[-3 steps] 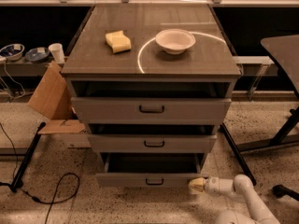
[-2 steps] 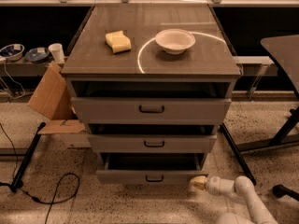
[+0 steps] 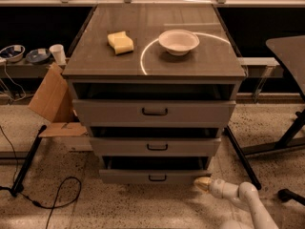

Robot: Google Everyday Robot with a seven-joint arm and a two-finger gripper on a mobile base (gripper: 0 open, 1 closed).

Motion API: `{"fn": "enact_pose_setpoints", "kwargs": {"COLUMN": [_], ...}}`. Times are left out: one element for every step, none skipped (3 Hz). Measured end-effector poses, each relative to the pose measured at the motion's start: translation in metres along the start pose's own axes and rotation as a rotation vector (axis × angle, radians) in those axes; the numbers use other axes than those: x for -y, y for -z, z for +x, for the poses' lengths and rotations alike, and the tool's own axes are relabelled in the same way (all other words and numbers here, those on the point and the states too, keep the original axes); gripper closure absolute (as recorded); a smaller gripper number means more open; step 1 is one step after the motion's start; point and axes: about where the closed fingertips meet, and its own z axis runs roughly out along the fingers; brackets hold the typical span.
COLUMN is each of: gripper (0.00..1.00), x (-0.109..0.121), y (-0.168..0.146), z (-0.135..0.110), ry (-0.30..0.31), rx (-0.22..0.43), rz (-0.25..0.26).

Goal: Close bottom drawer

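Observation:
The bottom drawer (image 3: 155, 176) is the lowest and narrowest grey front of three, with a small dark bar handle (image 3: 157, 178). It stands pulled out a little, with a dark gap above its front. The middle drawer (image 3: 156, 146) and the top drawer (image 3: 153, 112) also stand a little out. My gripper (image 3: 201, 183) is at the end of the white arm (image 3: 240, 197) from the lower right. Its yellowish tip is close to the right end of the bottom drawer's front, low near the floor.
On the cabinet top (image 3: 190, 66) lie a yellow sponge (image 3: 120, 42) and a white bowl (image 3: 178, 41). A cardboard piece (image 3: 50, 99) leans at the left. A black cable (image 3: 52, 199) lies on the floor. A dark table leg (image 3: 240, 156) runs at the right.
The bottom drawer's front has gone back a little toward the cabinet. My gripper has stayed by its right end.

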Motion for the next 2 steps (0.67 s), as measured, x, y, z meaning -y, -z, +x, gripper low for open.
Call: {"fn": "enact_pose_setpoints", "kwargs": {"gripper": [1.0, 1.0], "x": [-0.0084, -0.015], "y": [-0.0117, -0.0206], "z": [-0.0027, -0.0073], "ry": [-0.007, 0.002], "rx": [0.009, 0.026], "rz": [-0.028, -0.049]}}
